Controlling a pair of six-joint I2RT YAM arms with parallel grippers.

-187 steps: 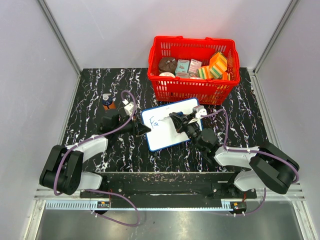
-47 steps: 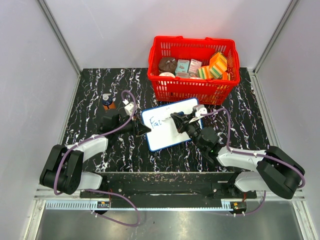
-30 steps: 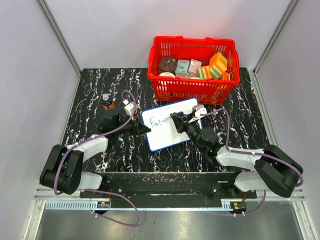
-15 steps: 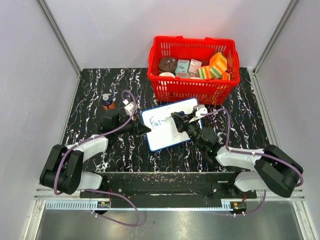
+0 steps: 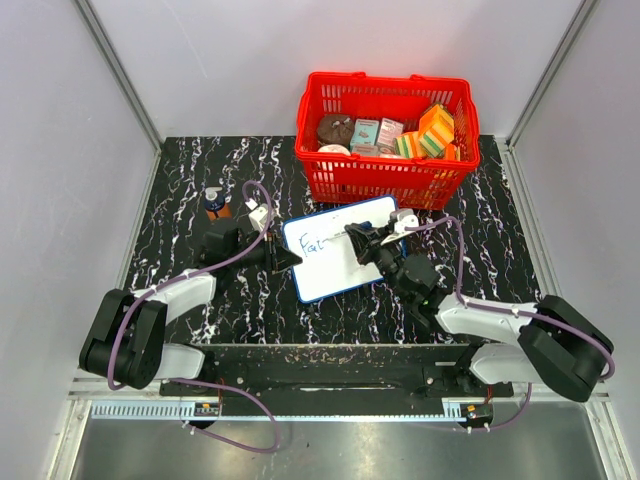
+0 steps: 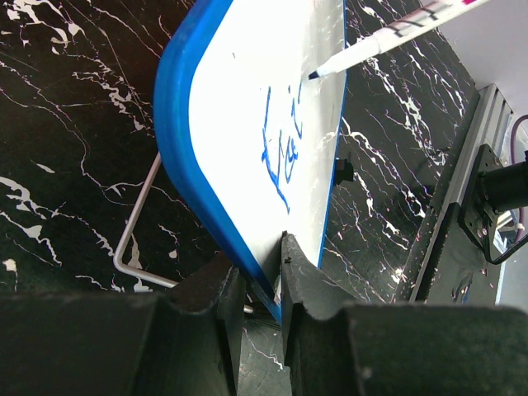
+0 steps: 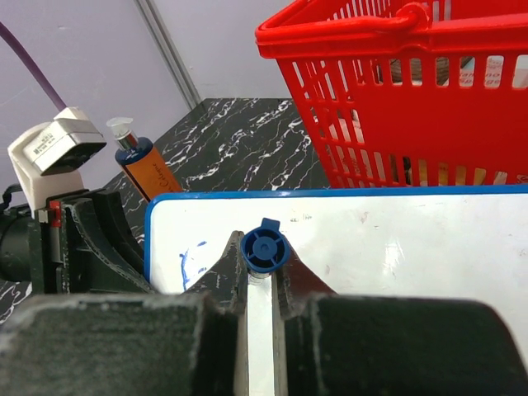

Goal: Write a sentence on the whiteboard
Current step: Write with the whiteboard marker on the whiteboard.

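Observation:
The whiteboard (image 5: 335, 275), white with a blue frame, stands tilted on a wire stand in the middle of the table. My left gripper (image 5: 287, 259) is shut on its left corner; in the left wrist view the blue edge (image 6: 186, 165) runs down between the jaws of the left gripper (image 6: 262, 285). The sentence (image 5: 313, 243) is a few blue letters near the board's top left, also seen as blue strokes (image 6: 285, 148). My right gripper (image 7: 264, 262) is shut on a marker (image 7: 264, 249) whose tip (image 6: 318, 74) is at the board just right of the letters.
A red basket (image 5: 388, 140) full of packets stands just behind the board. An orange tube (image 5: 215, 203) stands upright at the left, behind my left arm. Grey walls close the table on three sides.
The blue writing has grown by a letter or two since the earliest frame. The right gripper and marker have edged slightly right along the board. The left gripper has not moved.

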